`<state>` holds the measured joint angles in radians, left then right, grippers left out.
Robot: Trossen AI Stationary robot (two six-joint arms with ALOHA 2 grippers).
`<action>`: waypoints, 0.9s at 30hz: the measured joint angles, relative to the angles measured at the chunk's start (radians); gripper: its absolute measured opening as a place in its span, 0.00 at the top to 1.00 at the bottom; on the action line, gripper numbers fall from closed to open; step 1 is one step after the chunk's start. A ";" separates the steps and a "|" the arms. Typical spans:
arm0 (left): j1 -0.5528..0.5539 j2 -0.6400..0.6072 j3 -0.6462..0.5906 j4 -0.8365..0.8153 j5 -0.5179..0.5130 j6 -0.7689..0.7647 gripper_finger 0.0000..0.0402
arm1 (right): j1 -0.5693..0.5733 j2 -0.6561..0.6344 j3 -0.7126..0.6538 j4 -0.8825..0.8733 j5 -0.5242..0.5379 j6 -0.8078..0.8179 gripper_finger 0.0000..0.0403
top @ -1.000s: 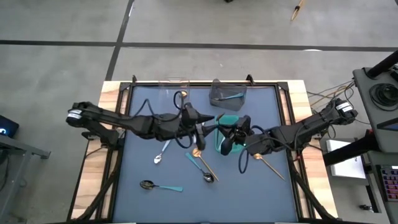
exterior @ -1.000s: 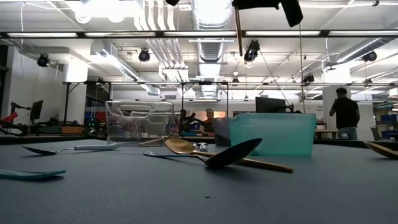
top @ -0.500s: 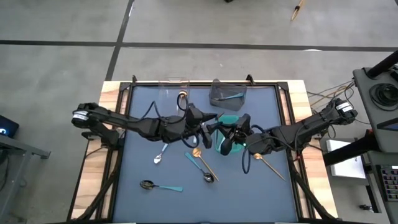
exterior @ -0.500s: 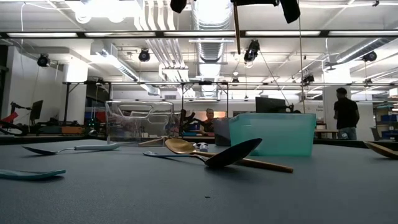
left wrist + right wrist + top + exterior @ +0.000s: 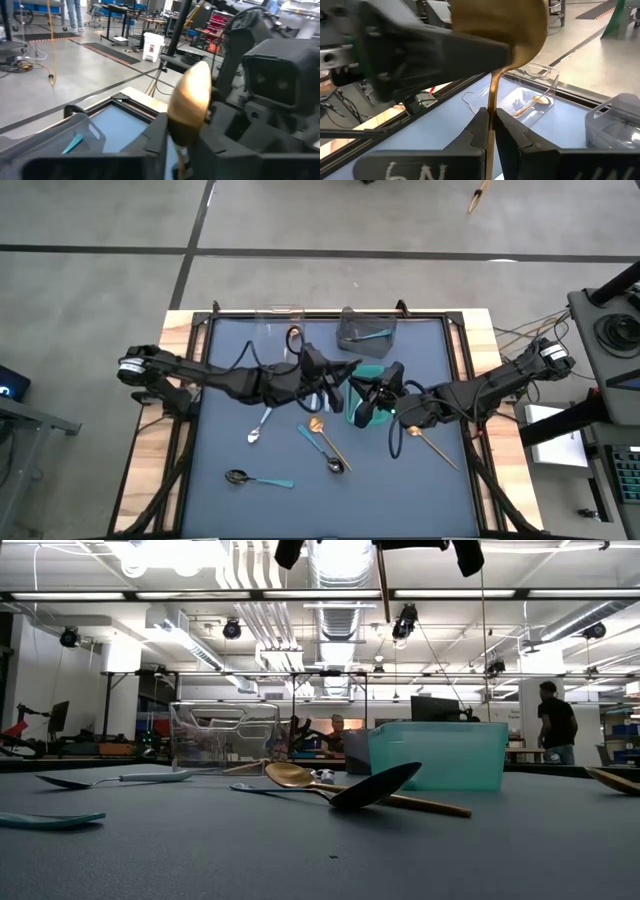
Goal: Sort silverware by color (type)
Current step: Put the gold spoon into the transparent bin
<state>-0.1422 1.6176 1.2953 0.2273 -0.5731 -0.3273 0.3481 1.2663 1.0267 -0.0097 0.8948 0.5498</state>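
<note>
Holding one gold spoon upright between two end effectors

Pinched at the handle, a gold spoon [image 5: 495, 30] stands upright in the right end effector [image 5: 490, 125], bowl uppermost; the fingers [image 5: 478, 131] are narrowed onto the thin stem. In the left wrist view the same spoon's bowl rises between the left end effector's [image 5: 176, 145] dark fingers [image 5: 155, 137], which are drawn in close around it, so both appear to grip it. In the low view its stem hangs vertically at the top of the picture.

Both arms reach in from the sides of the worktop [image 5: 225, 350] and meet near its middle, above a teal bin [image 5: 366, 372]; the left arm stretches nearly level from the left edge, the right arm angles in from the right.

On the worktop, a light-blue-handled spoon [image 5: 260, 425] lies slanted near the left arm. A dark-bowled teal spoon [image 5: 258, 478] lies along the near edge, bowl to the left. A second gold spoon [image 5: 328, 442] and another teal-handled spoon [image 5: 322, 448] lie side by side just below the grippers. A further gold spoon [image 5: 432, 446] lies slanted under the right arm. A clear bin [image 5: 527, 97] holds one gold spoon; a grey bin [image 5: 365, 330] holds a teal-handled one.

Partly cut-off white characters, possibly "6N", show on the right end effector's body.
</note>
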 joint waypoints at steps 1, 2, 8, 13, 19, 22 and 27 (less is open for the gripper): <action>0.001 0.000 0.000 0.000 -0.001 -0.005 0.96 | 0.000 0.000 0.000 0.000 0.003 0.000 0.97; 0.001 0.000 0.000 0.001 -0.001 -0.012 0.98 | 0.000 0.000 0.000 0.000 0.003 0.000 0.97; 0.001 -0.001 0.000 -0.010 -0.011 -0.034 0.99 | 0.000 0.000 0.001 0.000 -0.004 -0.001 0.97; 0.001 -0.006 0.000 -0.012 -0.009 -0.035 0.99 | 0.000 0.000 0.001 0.002 -0.005 -0.011 0.93; 0.001 -0.021 0.000 -0.017 -0.012 -0.034 1.00 | 0.000 0.000 0.001 0.000 -0.003 -0.006 0.84; 0.004 -0.031 0.000 -0.033 -0.016 -0.034 1.00 | 0.000 0.000 0.001 0.001 -0.003 0.000 0.82; 0.025 -0.063 0.000 -0.092 -0.018 -0.058 1.00 | -0.004 -0.001 0.001 0.000 -0.003 0.036 0.82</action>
<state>-0.1175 1.5547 1.2953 0.1356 -0.5907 -0.3856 0.3442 1.2652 1.0275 -0.0093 0.8913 0.5857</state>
